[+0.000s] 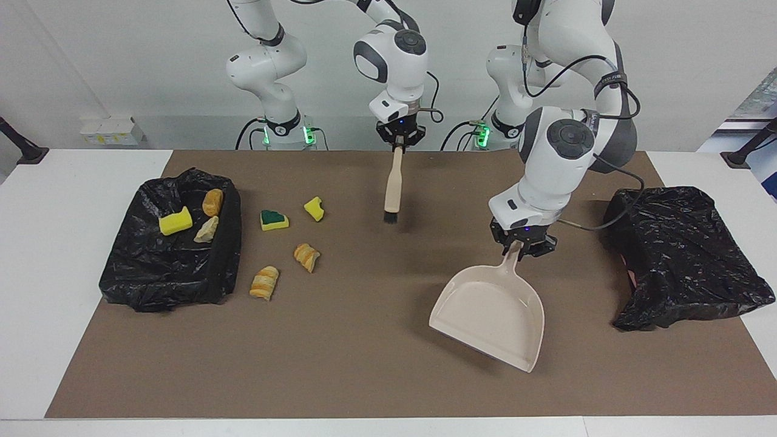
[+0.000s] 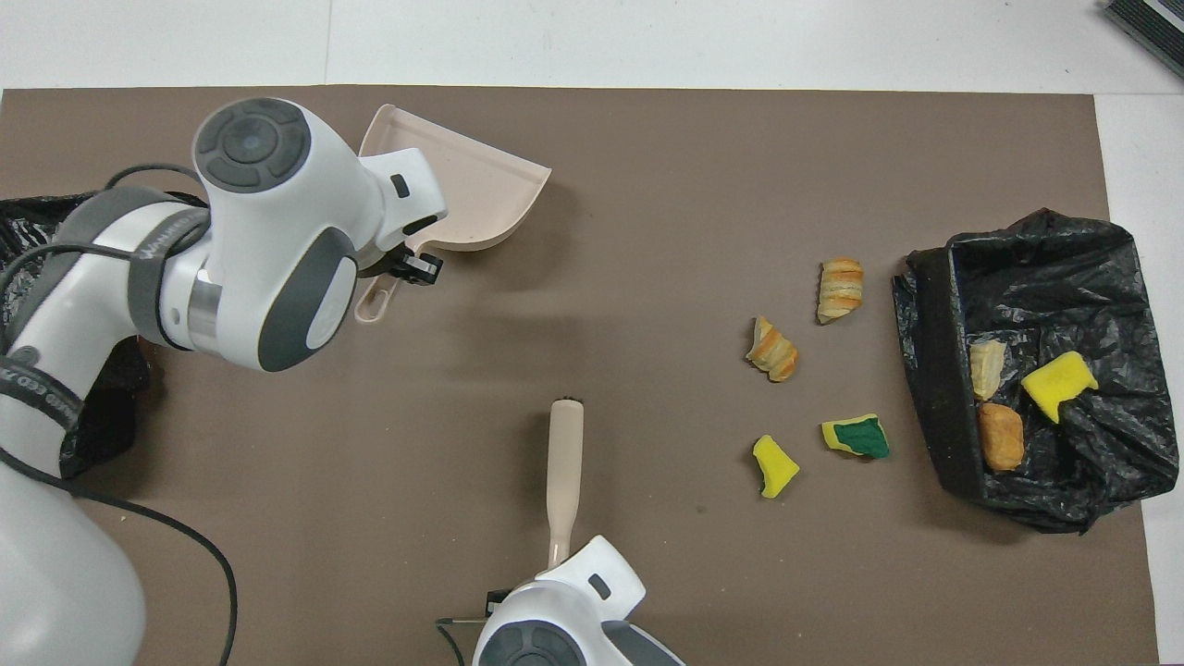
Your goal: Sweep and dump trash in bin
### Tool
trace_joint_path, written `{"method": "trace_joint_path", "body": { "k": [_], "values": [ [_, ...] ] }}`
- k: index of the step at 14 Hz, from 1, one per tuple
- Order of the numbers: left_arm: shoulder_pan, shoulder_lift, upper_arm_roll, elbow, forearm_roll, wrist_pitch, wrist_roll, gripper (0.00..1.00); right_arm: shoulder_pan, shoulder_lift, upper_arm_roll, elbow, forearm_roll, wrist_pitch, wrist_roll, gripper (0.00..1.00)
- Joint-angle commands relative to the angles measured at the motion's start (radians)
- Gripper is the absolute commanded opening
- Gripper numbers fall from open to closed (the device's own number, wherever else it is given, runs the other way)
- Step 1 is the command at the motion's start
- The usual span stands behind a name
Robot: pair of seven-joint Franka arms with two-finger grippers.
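1. The trash is seven small scraps. Four lie on the brown mat [image 1: 364, 376] toward the right arm's end of the counter [image 1: 36, 291]: a yellow sponge chunk [image 1: 314, 208], a sponge chunk with a dark green face [image 1: 274, 219], and two golden-brown striped bread pieces [image 1: 306, 256] [image 1: 264, 282].
2. Three more sit inside the black-lined bin [image 1: 170, 267] beside them: a yellow sponge piece [image 1: 175, 221], a brown bread roll [image 1: 212, 201] and a pale bread scrap [image 1: 207, 229].
3. The left end effector [image 1: 520, 245] is clamped on the handle of the beige dustpan [image 1: 488, 315], which hangs tilted above the mat, near a second black bag [image 1: 686, 255].
4. The right end effector [image 1: 399, 135] is closed on the handle of a beige brush [image 1: 393, 182], bristles down.
5. The facing view shows the dustpan clear of the mat, with its shadow beneath; from overhead, the left arm covers part of the pan [image 2: 462, 185] and the right end effector is hidden under its wrist.
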Motion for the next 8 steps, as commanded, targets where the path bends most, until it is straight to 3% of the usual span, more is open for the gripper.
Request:
{"method": "trace_joint_path", "body": {
  "k": [1, 5, 8],
  "values": [
    [0.009, 0.013, -0.007, 0.046, 0.037, -0.029, 0.273, 0.0, -0.07, -0.089, 0.008, -0.059, -0.057, -0.08, 0.005, 0.0],
    [0.029, 0.008, -0.007, 0.03, 0.044, -0.005, 0.545, 0.0, -0.156, -0.098, 0.008, -0.071, -0.09, -0.216, 0.001, 0.0],
    [0.064, -0.002, -0.009, -0.008, 0.024, 0.0, 0.823, 0.0, -0.275, -0.121, 0.008, -0.137, -0.111, -0.253, -0.074, 0.0]
  ]
}}
